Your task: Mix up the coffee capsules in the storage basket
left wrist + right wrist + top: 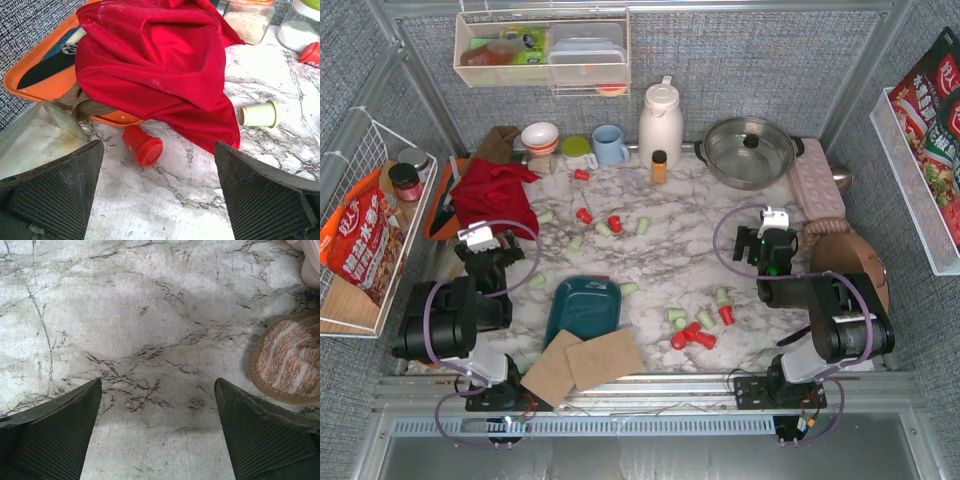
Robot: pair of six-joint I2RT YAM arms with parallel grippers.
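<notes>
Many coffee capsules (692, 335), red and pale green, lie scattered over the marble bench (650, 215), some in a loose group toward the back and some in a cluster at the right front. All that show are outside the teal storage basket (582, 308), which sits near the front edge with one green capsule (628, 289) just beside its far right corner.

The left gripper (157, 200) hangs released, jaws wide. A red capsule (143, 145) lies on its side just ahead of it, beside a red cloth (155, 65). The right gripper (157, 435) is likewise released, above bare marble.

A red bag (365, 245) in the white wire basket (350, 140) carries white Chinese characters, too small to read. So do the packets (935, 110) at right.
</notes>
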